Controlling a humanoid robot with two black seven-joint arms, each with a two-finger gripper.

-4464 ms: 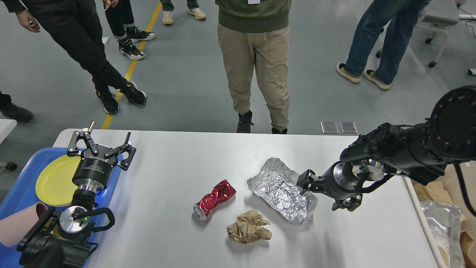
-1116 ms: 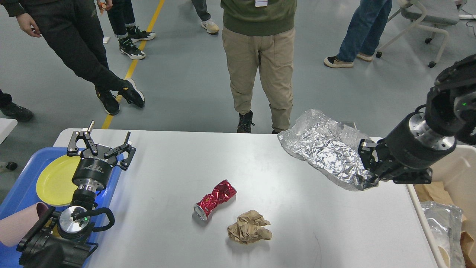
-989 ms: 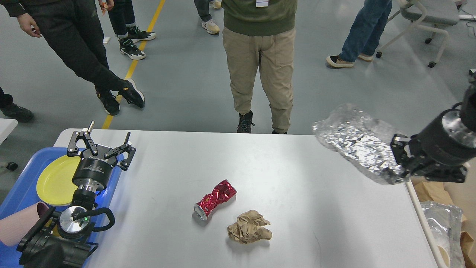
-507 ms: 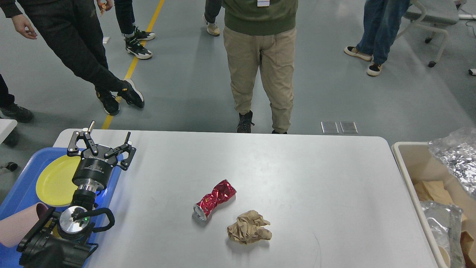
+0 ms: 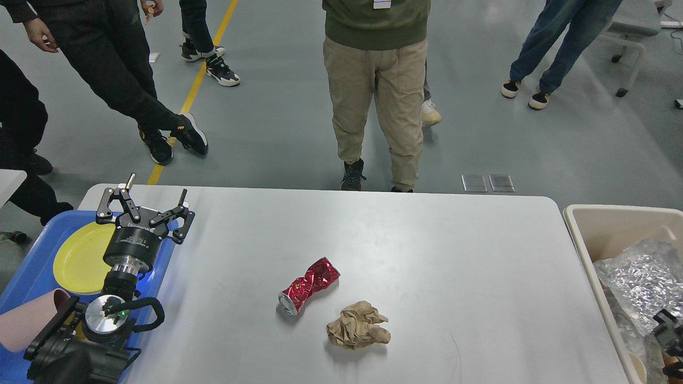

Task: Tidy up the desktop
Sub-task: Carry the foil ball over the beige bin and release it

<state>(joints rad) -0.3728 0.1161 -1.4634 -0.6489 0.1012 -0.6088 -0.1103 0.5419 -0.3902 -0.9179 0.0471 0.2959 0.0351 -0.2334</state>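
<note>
Foil wrapper [image 5: 643,280] now lies in beige bin [image 5: 613,224], off desk [image 5: 427,240] | right gripper [image 5: 669,333] barely visible, grip unclear | left gripper [image 5: 144,210] spread, empty | crushed can [image 5: 309,285], paper wad [image 5: 357,332] remain.

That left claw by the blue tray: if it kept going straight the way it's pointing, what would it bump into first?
Probably nothing on the desktop. The open left gripper points toward the far edge, with bare surface ahead, then floor. Depth is hard to judge.
</note>
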